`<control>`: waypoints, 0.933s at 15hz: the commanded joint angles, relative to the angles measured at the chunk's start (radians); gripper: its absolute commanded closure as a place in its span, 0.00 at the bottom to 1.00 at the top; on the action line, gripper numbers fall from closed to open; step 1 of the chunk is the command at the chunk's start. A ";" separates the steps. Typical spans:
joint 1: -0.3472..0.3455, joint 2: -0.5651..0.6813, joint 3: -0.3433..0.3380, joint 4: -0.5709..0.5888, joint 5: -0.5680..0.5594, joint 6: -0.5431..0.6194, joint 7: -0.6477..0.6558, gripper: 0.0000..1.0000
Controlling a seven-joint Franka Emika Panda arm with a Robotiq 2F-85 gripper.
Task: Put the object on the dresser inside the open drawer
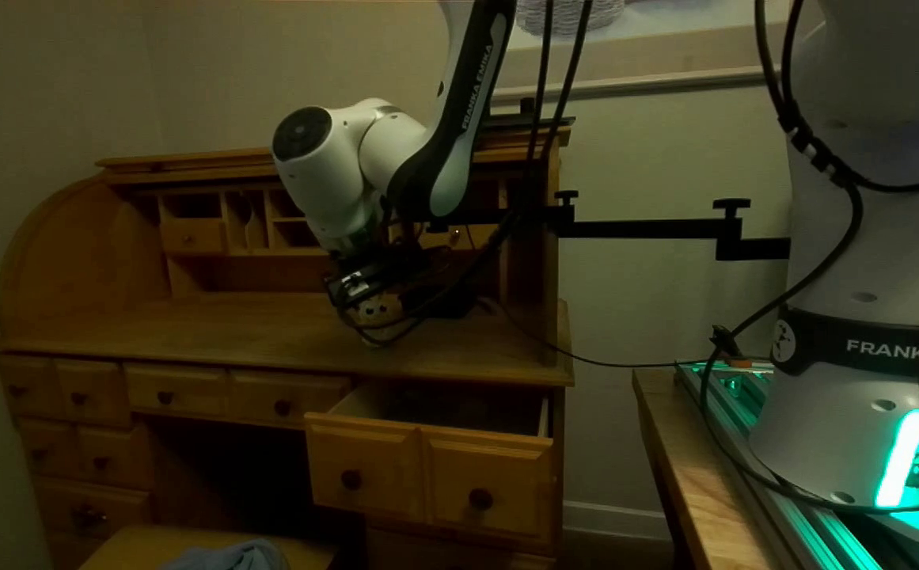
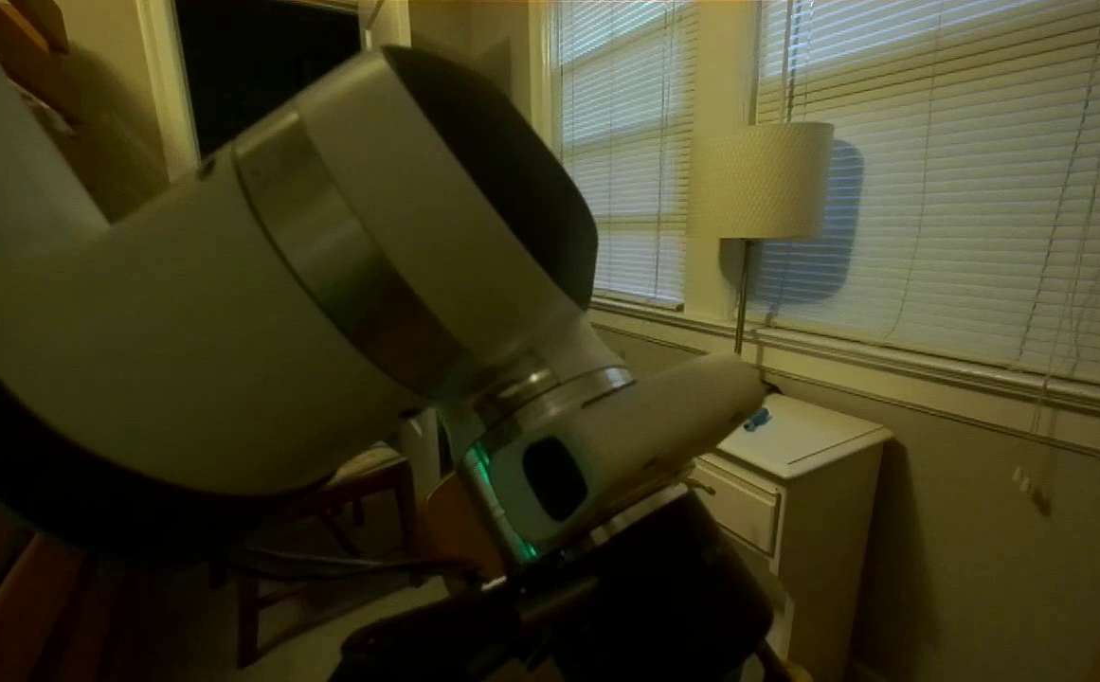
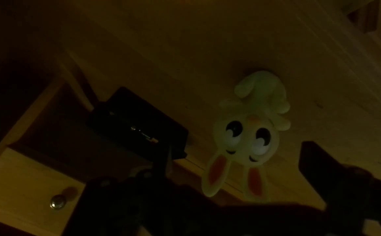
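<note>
Hanging over the brown desk (image 1: pixel 190 324) with the gripper (image 3: pixel 236 151) spread wide; in the wrist view, looking at a pale toy bunny (image 3: pixel 246 141) on the desk, near a black box (image 3: pixel 141 118); in an exterior view, showing a drawer (image 1: pixel 427 475) pulled out below

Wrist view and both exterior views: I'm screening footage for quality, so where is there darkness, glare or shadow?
Wrist view: very dim, the gripper almost a black silhouette, though the pale bunny figurine shows clearly; in an exterior view, the open drawer is mostly dark inside, while the green-edged light strip glares nearly white; in an exterior view, a lampshade casts a shadow on the blinds.
</note>
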 commanded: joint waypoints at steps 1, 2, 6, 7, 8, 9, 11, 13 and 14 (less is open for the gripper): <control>-0.013 0.062 0.000 0.062 -0.101 0.005 0.107 0.00; -0.016 0.074 -0.001 0.073 -0.125 0.004 0.136 0.00; -0.036 0.104 0.009 0.097 -0.168 0.004 0.247 0.00; -0.040 0.111 0.011 0.100 -0.169 0.001 0.262 0.00; -0.042 0.117 0.010 0.104 -0.172 -0.001 0.279 0.00; -0.045 0.121 0.009 0.106 -0.178 0.000 0.297 0.00; -0.046 0.132 0.006 0.114 -0.196 -0.007 0.336 0.00; -0.052 0.137 0.008 0.118 -0.220 -0.007 0.368 0.00; -0.055 0.142 0.009 0.122 -0.231 -0.008 0.387 0.00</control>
